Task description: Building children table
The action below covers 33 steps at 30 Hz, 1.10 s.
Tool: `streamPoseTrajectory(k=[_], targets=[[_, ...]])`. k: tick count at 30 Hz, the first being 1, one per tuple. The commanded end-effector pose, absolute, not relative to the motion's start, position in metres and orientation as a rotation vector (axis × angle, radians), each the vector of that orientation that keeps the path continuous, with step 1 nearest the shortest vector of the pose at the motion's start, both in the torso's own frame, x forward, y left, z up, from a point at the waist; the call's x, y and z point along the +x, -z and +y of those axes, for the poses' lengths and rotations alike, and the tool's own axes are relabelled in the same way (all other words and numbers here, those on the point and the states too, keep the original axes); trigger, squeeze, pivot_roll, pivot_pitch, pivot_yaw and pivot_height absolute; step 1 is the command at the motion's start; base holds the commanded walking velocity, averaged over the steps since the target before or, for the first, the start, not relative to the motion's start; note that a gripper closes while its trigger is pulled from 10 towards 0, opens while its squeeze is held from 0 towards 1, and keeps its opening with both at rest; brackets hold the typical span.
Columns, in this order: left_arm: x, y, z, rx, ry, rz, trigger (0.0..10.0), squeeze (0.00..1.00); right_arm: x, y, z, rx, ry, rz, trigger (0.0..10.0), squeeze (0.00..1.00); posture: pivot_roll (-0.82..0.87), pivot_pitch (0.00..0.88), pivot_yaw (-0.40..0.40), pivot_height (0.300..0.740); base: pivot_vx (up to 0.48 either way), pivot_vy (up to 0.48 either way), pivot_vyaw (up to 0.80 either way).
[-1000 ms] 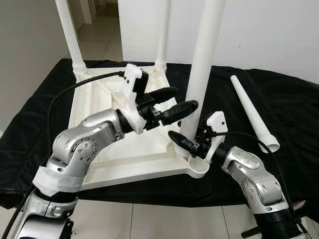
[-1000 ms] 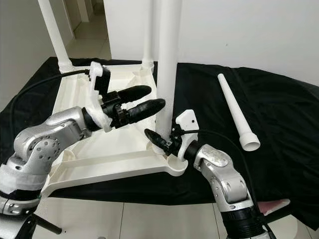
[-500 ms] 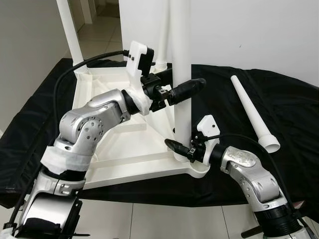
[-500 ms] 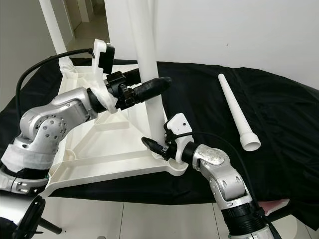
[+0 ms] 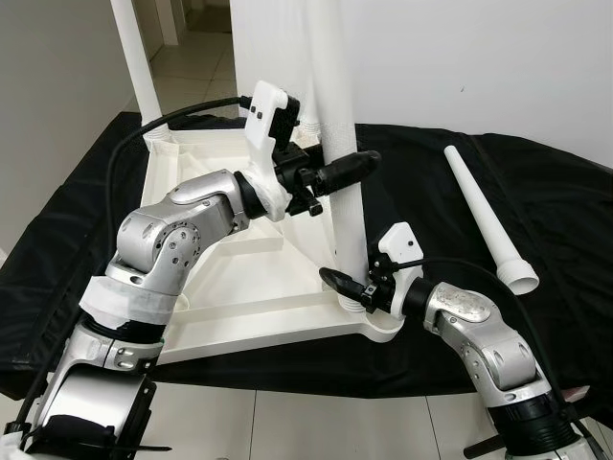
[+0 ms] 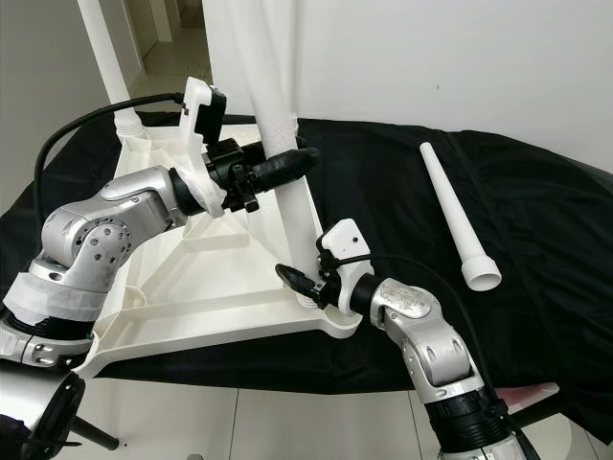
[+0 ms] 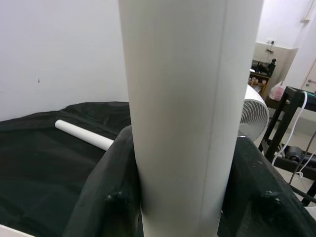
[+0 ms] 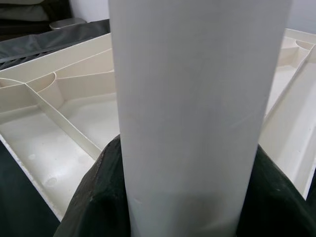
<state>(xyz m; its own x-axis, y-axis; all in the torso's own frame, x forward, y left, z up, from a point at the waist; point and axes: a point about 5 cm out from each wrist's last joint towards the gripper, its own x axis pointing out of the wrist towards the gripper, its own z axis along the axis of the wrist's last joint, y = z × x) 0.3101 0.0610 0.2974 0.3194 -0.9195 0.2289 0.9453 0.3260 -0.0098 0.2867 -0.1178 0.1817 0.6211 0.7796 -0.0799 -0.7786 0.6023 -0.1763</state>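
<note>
The white tabletop (image 5: 220, 287) lies upside down on a black cloth. A white table leg (image 5: 350, 230) stands beside its near right corner socket, its top leaning to the left. My left gripper (image 5: 337, 172) is shut on this leg at mid-height; in the left wrist view the leg (image 7: 190, 113) sits between both black fingers (image 7: 106, 197). My right gripper (image 5: 347, 287) is shut on the leg's foot just above the tabletop, and in the right wrist view the leg (image 8: 197, 98) is flanked by the fingers (image 8: 94, 207). A loose leg (image 5: 484, 216) lies on the cloth to the right.
Another leg (image 5: 134, 67) stands upright in the far left corner of the tabletop. The black cloth (image 5: 565, 220) covers the low surface, with tiled floor past its front edge. A white wall is behind. A white fan (image 7: 256, 113) stands off to the side.
My left gripper rose and closed on the leg, where it stood open beside it a second ago. The leg's top swung from leaning right to leaning left. The right gripper stayed at the foot.
</note>
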Motion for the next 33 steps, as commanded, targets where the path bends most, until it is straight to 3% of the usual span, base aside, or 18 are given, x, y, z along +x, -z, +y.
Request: streamPoseTrajectory(k=[1, 9, 10, 15, 24, 25, 26, 33], targets=[[0.308, -0.301, 0.061, -0.116, 1.237, -0.209, 0.0, 0.00, 0.289, -0.185, -0.119, -0.213, -0.890, -0.021, 10.0, 0.00, 0.05, 0.056, -0.008, 0.740, 0.000, 0.000, 0.00], [0.314, -0.303, 0.058, -0.106, 1.181, -0.195, 0.0, 0.00, 0.296, -0.183, -0.121, -0.222, -0.820, -0.024, 10.0, 0.00, 0.05, 0.056, -0.011, 0.740, 0.000, 0.000, 0.00], [0.319, -0.302, 0.056, -0.093, 1.134, -0.159, 10.0, 0.00, 0.300, -0.184, -0.122, -0.202, -0.779, -0.034, 10.0, 1.00, 0.05, 0.053, -0.010, 0.740, 0.000, 0.000, 0.00], [0.339, -0.305, 0.051, -0.117, 1.017, -0.053, 10.0, 0.00, 0.312, -0.193, -0.119, -0.123, -0.646, -0.098, 10.0, 1.00, 0.05, 0.048, -0.008, 0.740, 0.000, 0.000, 0.00], [0.351, -0.320, 0.046, -0.169, 0.912, -0.107, 10.0, 0.00, 0.324, -0.199, -0.115, -0.082, -0.514, -0.141, 10.0, 1.00, 0.05, 0.033, -0.007, 0.740, 0.000, 0.000, 0.00], [0.353, -0.323, 0.044, -0.166, 0.894, -0.117, 10.0, 0.00, 0.327, -0.200, -0.115, -0.076, -0.481, -0.144, 10.0, 0.83, 0.05, 0.030, -0.009, 0.740, 0.000, 0.000, 0.00], [0.355, -0.328, 0.042, -0.164, 0.862, -0.131, 10.0, 0.00, 0.332, -0.200, -0.115, -0.069, -0.438, -0.142, 10.0, 0.00, 0.05, 0.027, -0.011, 0.740, 0.000, 0.000, 0.00], [0.358, -0.346, 0.027, -0.140, 0.736, -0.177, 10.0, 0.00, 0.347, -0.204, -0.108, -0.081, -0.315, -0.155, 10.0, 0.00, 0.06, 0.019, -0.012, 0.740, 0.000, 0.000, 0.00]])
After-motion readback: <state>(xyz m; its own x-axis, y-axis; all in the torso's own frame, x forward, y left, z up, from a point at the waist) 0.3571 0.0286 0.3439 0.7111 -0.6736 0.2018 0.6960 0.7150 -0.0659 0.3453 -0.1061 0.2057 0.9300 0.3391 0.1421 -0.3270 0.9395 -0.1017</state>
